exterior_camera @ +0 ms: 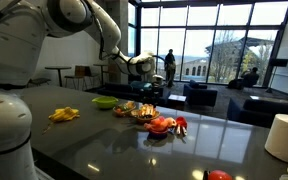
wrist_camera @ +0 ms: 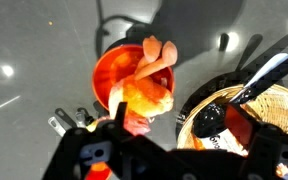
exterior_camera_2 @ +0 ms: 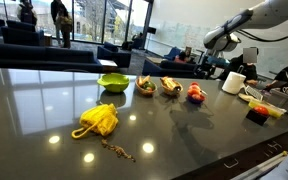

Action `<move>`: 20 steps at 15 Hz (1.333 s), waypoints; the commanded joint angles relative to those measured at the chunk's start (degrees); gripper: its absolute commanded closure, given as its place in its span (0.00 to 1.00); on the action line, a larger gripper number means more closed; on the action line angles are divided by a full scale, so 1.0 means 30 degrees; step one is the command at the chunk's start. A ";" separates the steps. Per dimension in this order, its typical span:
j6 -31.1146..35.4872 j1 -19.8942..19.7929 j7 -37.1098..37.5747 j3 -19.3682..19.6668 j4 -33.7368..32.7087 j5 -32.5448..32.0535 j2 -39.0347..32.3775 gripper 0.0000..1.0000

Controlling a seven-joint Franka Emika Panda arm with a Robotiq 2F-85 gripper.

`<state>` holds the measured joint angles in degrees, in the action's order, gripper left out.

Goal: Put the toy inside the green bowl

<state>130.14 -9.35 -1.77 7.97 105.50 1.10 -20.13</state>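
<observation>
The orange-red lumpy toy (wrist_camera: 144,92) lies in a red bowl (wrist_camera: 109,72); it shows in both exterior views (exterior_camera: 159,124) (exterior_camera_2: 196,93). The lime-green bowl (exterior_camera: 104,102) (exterior_camera_2: 112,82) stands empty at the other end of the row of bowls; it is out of the wrist view. My gripper (wrist_camera: 184,150) is open and empty, well above the table, over the red bowl and the basket beside it. It shows high above the row in both exterior views (exterior_camera: 142,66) (exterior_camera_2: 216,42).
Two brownish bowls of mixed items (exterior_camera_2: 145,85) (exterior_camera_2: 171,86) stand between the green and red bowls; one (wrist_camera: 234,115) holds a dark utensil. A yellow toy (exterior_camera_2: 97,120) lies nearer the table edge. A tiny red piece (exterior_camera: 181,125) and a white cup (exterior_camera_2: 233,83) are near the red bowl.
</observation>
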 commanded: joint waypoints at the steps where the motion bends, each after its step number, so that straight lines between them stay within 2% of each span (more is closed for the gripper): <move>1: 0.0950 0.0597 0.1379 -0.0114 -0.1178 -0.0449 -0.1414 0.00; 5: 0.1181 0.1251 0.3859 0.0478 -0.3021 -0.1135 -0.3392 0.00; 10: 0.0827 0.1455 0.6191 0.1830 -0.4287 -0.2647 -0.4519 0.00; 14: 0.0452 0.1106 0.6737 0.2291 -0.4771 -0.2564 -0.5168 0.00; 20: -0.0270 0.0277 0.6218 0.1681 -0.4867 -0.1217 -0.5748 0.00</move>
<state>131.39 -7.18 16.93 14.21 92.66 -4.40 -36.22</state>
